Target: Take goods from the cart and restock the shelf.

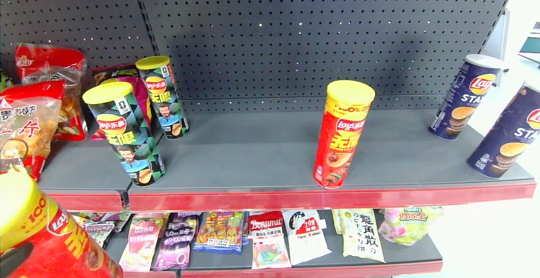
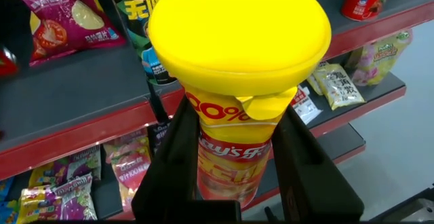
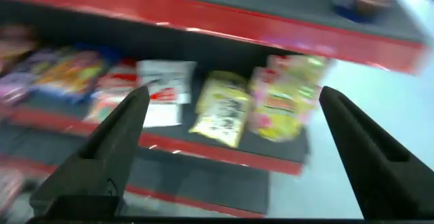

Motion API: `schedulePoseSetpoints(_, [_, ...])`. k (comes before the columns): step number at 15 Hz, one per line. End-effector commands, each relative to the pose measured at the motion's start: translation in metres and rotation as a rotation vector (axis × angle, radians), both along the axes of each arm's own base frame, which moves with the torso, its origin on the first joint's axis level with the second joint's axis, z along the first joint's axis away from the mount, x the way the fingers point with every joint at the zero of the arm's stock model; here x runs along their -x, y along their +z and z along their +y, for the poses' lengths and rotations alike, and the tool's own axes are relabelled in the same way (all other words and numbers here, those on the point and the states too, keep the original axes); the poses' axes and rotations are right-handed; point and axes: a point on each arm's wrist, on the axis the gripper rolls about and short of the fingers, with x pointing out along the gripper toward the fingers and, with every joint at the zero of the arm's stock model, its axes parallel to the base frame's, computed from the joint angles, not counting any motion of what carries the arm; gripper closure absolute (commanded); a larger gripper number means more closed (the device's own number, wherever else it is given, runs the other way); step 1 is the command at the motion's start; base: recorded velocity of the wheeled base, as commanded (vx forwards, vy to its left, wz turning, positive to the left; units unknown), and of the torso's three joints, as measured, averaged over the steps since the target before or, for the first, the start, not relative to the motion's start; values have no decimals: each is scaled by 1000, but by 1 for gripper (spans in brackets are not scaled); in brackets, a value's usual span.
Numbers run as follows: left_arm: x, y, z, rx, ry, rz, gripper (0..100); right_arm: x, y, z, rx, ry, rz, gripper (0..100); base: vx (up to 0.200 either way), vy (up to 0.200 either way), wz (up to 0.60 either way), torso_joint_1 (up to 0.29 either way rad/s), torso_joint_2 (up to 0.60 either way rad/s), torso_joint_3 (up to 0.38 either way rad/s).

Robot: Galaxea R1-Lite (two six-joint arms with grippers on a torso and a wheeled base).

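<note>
My left gripper (image 2: 234,153) is shut on a red chip can with a yellow lid (image 2: 237,61); the same can (image 1: 46,236) shows at the lower left of the head view, below and in front of the upper shelf (image 1: 261,151). A matching red can (image 1: 344,132) stands near that shelf's front edge, right of centre. My right gripper (image 3: 237,125) is open with nothing between its fingers, facing the lower shelf (image 3: 203,149) with its snack bags.
Two green-black cans (image 1: 124,132) (image 1: 162,96) stand left on the upper shelf, beside bags of crisps (image 1: 29,117). Two dark blue cans (image 1: 466,96) (image 1: 504,132) stand at the right end. Between the cans the shelf board is bare. Snack packets (image 1: 270,238) line the lower shelf.
</note>
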Motion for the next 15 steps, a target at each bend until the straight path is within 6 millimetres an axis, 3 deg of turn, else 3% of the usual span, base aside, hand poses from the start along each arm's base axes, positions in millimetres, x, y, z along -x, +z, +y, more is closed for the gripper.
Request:
schedulePoseSetpoints(1, [1, -4, 0, 0, 1, 0, 100, 3, -15, -1, -89, -103, -41, 0, 0, 0, 0, 0, 0, 0])
schedulePoseSetpoints(5, [-3, -5, 0, 51, -9, -21, 100, 2, -14, -1, -89, -104, -66, 0, 0, 0, 0, 0, 0, 0])
schedulePoseSetpoints(6, [-8, -2, 0, 89, -2, -28, 100, 1, -15, -4, -124, -220, -71, 0, 0, 0, 0, 0, 0, 0])
schedulePoseSetpoints(7, [-9, -1, 0, 89, -3, -36, 100, 0, -15, -4, -105, -230, -84, 0, 0, 0, 0, 0, 0, 0])
schedulePoseSetpoints(10, [-8, -4, 0, 88, -19, -30, 100, -4, -20, -1, -107, -83, -101, 0, 0, 0, 0, 0, 0, 0])
schedulePoseSetpoints(15, [-5, -7, -2, 97, -89, -31, 100, -5, -24, 0, -136, -72, -105, 0, 0, 0, 0, 0, 0, 0])
